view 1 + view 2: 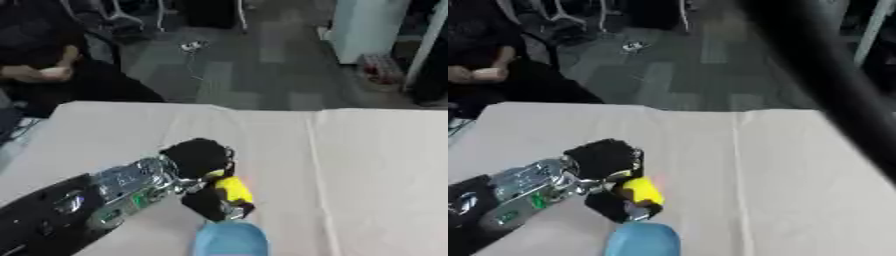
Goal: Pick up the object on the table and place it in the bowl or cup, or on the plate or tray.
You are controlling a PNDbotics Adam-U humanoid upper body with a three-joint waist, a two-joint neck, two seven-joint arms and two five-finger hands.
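Ok, left hand (pixel 203 161) pinches the yellow object (pixel 233 190) just beside the blue cup (pixel 230 240); centre it over the rim before letting go.

I am looking down over a pale tabletop (pixel 367 165) covered with a cloth whose creases are running away from me. Beyond its far edge a grey floor (pixel 254 60) of carpet tiles is stretching back. A white cabinet (pixel 367 27) is standing at the far right, with a small red-and-white thing (pixel 381 67) sitting at its foot, perhaps a crate. Chair legs (pixel 131 17) are showing at the top left. Something small and pale (pixel 192 46) is lying on the floor. Soft, even light is falling everywhere.
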